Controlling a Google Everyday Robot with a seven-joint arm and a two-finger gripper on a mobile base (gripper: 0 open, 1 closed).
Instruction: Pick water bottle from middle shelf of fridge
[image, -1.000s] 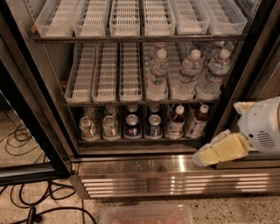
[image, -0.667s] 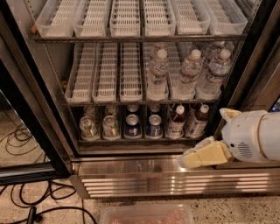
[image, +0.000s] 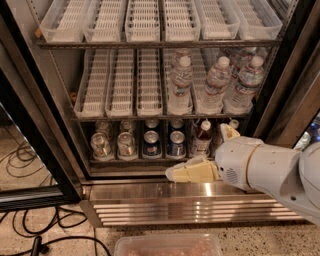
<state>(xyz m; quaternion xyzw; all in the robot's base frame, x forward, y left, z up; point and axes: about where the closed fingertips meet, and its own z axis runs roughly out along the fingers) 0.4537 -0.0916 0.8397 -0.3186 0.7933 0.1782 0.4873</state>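
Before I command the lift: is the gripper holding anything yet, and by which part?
Nothing held. The gripper hangs open and empty before the bottom shelf, below the water bottles standing on the middle shelf.

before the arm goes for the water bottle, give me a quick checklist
1. Black-framed display fridge door open: ok.
2. Clear ribbed white-capped water bottle on the dark-edged middle shelf: ok, at the front of its white tray.
3. Nothing standing in front of that bottle: ok.
4. Cream gripper level with that shelf: not ok, it sits lower, by the steel sill below the bottom-shelf cans.
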